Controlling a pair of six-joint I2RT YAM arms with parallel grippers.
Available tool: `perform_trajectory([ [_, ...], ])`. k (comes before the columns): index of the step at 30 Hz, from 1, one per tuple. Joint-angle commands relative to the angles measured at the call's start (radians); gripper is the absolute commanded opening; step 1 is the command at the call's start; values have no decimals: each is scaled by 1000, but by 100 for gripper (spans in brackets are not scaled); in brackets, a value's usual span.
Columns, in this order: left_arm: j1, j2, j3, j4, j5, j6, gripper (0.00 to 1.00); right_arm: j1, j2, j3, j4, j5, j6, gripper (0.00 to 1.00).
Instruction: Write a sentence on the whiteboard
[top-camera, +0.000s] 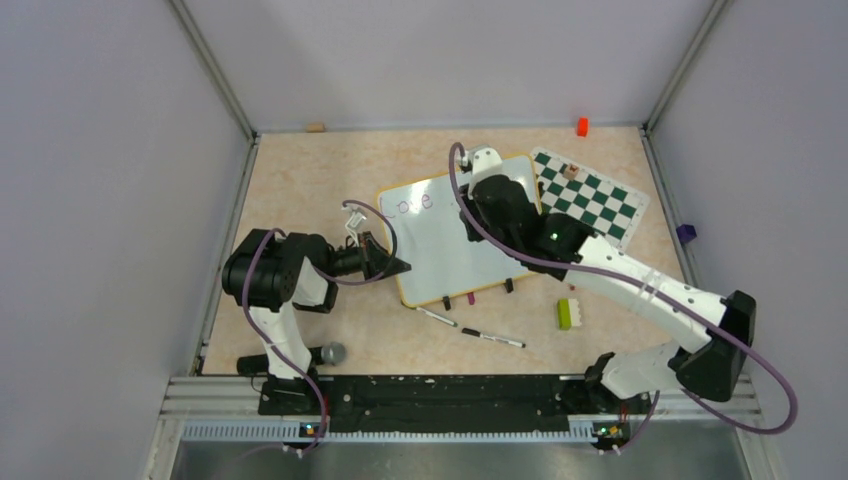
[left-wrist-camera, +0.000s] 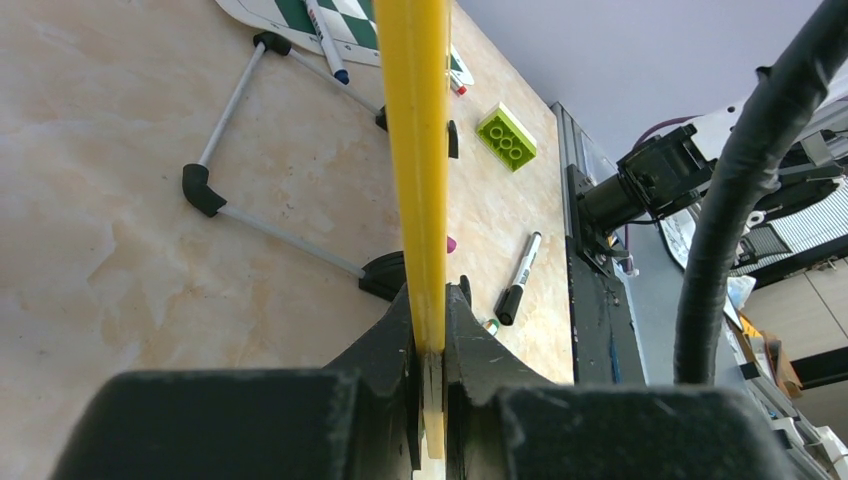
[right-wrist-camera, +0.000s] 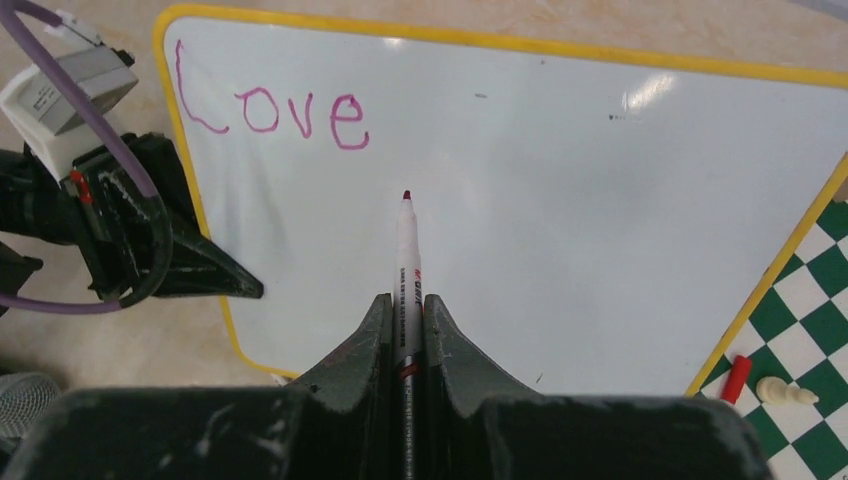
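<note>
The whiteboard (top-camera: 450, 240) with a yellow frame lies tilted mid-table; it also shows in the right wrist view (right-wrist-camera: 560, 200). One purple word, "Love" (right-wrist-camera: 270, 105), is written at its top left, faint in the top view (top-camera: 412, 204). My left gripper (top-camera: 398, 266) is shut on the board's left frame edge (left-wrist-camera: 415, 150), seen edge-on. My right gripper (right-wrist-camera: 405, 315) is shut on a white marker (right-wrist-camera: 407, 260) whose dark red tip points at the board's blank middle, below and right of the word. I cannot tell if the tip touches.
A green-and-white chess mat (top-camera: 590, 195) lies right of the board, with a pawn (right-wrist-camera: 785, 392) and a red piece (right-wrist-camera: 735, 378). Two loose markers (top-camera: 492, 338) and a green brick (top-camera: 567, 313) lie in front. An orange block (top-camera: 582, 126) sits far back.
</note>
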Motion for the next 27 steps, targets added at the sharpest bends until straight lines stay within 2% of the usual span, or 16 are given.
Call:
perform_trajectory([
  [1,-14,34,-3,72,10,74,0,-43,92,162,-16,43,-35,0],
  [7,-16,37,11,72,23,72,0,-109,168,267,-54,-39,-41,0],
  [14,-19,42,17,71,32,58,0,-130,177,261,-74,-79,-40,0],
  [20,-19,22,10,72,32,59,0,-129,147,201,-78,-205,9,0],
  [24,-20,18,8,71,33,59,0,-117,148,176,-94,-200,57,0],
  [27,-23,18,9,71,33,59,0,-74,151,164,-85,-128,69,0],
])
